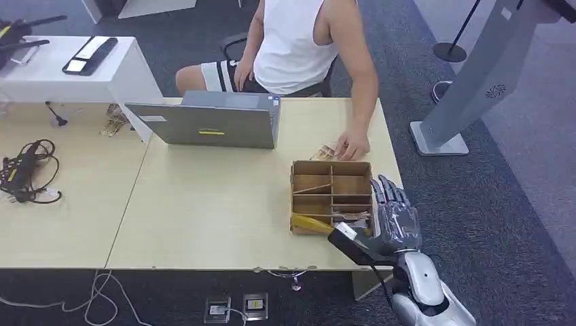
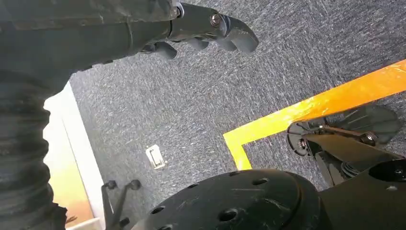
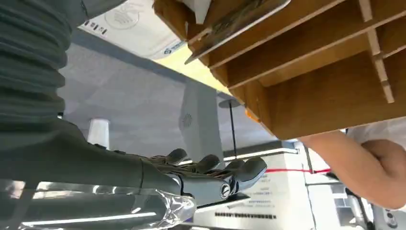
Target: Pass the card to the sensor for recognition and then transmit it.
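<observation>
Hovering beside the brown wooden divided box (image 1: pixel 331 195), the robot's right hand (image 1: pixel 394 216) sits at the box's 3 o'clock, just off the light wooden tabletop (image 1: pixel 204 217) edge, fingers stretched straight and apart, nothing in them. From the right wrist view the same hand (image 3: pixel 210 172) lies flat and extended beside the box, confirming an unclosed, empty posture.

Where's the card? Something flat and pale, likely the card stack (image 1: pixel 352 217), lies in the box's near compartment at about 5 o'clock, close to the hand's thumb side; it is too small to read clearly. A flat yellow strip (image 1: pixel 309 223) lies along the box's near edge. At the box's 12 o'clock, a person's hand (image 1: pixel 352 145) rests on the tabletop, well to its left a grey laptop (image 1: pixel 214 122). A grey upright kiosk (image 1: pixel 475 75) stands at 2 o'clock on the carpet, possibly the sensor.

The left hand (image 2: pixel 210 33) hangs over grey carpet, fingers extended, holding nothing.

My read: the reach for the card is in hand. To do it well, the right hand should swing in over the near compartment, come down with fingers apart, and pinch one card by its edge without nudging the box or catching a divider.
</observation>
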`<action>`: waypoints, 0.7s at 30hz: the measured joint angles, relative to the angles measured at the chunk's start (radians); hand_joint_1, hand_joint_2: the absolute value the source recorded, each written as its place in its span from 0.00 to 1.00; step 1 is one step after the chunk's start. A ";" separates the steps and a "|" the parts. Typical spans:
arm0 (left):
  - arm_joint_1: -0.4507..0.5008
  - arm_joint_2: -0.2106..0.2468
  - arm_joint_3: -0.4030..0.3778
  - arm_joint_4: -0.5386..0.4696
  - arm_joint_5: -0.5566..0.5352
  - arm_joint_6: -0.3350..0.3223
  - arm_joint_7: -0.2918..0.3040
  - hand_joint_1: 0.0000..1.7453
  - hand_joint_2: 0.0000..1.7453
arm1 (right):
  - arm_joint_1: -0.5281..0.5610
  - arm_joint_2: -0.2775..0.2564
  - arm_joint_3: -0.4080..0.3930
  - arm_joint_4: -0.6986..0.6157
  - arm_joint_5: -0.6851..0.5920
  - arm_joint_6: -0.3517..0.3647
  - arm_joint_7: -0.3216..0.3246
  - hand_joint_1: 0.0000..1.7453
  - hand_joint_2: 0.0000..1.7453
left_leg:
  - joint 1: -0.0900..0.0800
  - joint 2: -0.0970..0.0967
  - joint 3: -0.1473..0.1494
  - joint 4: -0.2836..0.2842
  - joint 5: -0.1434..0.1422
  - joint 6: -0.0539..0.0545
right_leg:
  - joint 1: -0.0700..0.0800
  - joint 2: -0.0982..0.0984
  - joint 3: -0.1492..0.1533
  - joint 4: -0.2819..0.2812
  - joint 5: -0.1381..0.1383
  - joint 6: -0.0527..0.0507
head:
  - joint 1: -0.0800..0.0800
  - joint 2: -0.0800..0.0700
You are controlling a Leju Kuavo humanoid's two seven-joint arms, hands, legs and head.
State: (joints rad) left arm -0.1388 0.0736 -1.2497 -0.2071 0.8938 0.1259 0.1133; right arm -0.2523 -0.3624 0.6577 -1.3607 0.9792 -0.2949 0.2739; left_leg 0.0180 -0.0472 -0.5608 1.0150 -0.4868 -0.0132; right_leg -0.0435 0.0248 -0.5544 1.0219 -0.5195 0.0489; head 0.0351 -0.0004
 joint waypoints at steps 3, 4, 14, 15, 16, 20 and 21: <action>0.000 0.000 0.000 0.000 -0.001 0.000 0.000 0.00 1.00 | 0.000 0.006 0.000 0.004 -0.028 0.006 -0.019 0.00 1.00 | 0.000 0.000 0.000 0.000 0.000 0.000 | 0.000 0.000 0.000 0.000 0.000 0.000 | 0.000 0.000; 0.000 0.000 0.000 0.000 -0.001 0.000 -0.001 0.00 1.00 | 0.000 0.008 0.002 0.004 -0.032 0.008 -0.024 0.00 1.00 | 0.000 0.000 0.000 0.000 0.000 0.000 | 0.000 0.000 0.000 0.000 0.000 0.000 | 0.000 0.000; 0.000 0.000 0.000 0.000 -0.008 0.000 -0.006 0.00 1.00 | 0.000 0.031 0.014 0.021 -0.048 0.008 -0.038 0.92 1.00 | 0.000 0.000 0.000 0.000 0.000 0.000 | 0.000 0.000 0.000 0.000 0.000 0.000 | 0.000 0.000; 0.000 0.000 0.000 0.000 -0.008 0.000 -0.006 0.00 1.00 | 0.000 0.032 0.014 0.023 -0.048 0.008 -0.039 1.00 1.00 | 0.000 0.000 0.000 0.000 0.000 0.000 | 0.000 0.000 0.000 0.000 0.000 0.000 | 0.000 0.000; 0.000 0.000 0.000 0.000 -0.008 0.000 -0.006 0.00 1.00 | 0.000 0.033 0.015 0.025 -0.049 0.008 -0.039 1.00 1.00 | 0.000 0.000 0.000 0.000 0.000 0.000 | 0.000 0.000 0.000 0.000 0.000 0.000 | 0.000 0.000; 0.000 0.000 0.000 0.000 -0.008 0.000 -0.006 0.00 1.00 | -0.001 0.037 0.016 0.035 -0.058 0.011 -0.043 1.00 1.00 | 0.000 0.000 0.000 0.000 0.000 0.000 | 0.000 0.000 0.000 0.000 0.000 0.000 | 0.000 0.000; 0.000 0.000 0.000 0.000 -0.008 0.000 -0.006 0.00 1.00 | -0.001 0.039 0.016 0.038 -0.063 0.016 -0.045 1.00 1.00 | 0.000 0.000 0.000 0.000 0.000 0.000 | 0.000 0.000 0.000 0.000 0.000 0.000 | 0.000 0.000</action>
State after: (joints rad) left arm -0.1390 0.0736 -1.2501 -0.2071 0.8854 0.1259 0.1072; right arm -0.2533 -0.3231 0.6741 -1.3229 0.9159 -0.2792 0.2285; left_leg 0.0180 -0.0473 -0.5608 1.0150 -0.4867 -0.0132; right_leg -0.0435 0.0248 -0.5542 1.0219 -0.5195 0.0489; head 0.0347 -0.0004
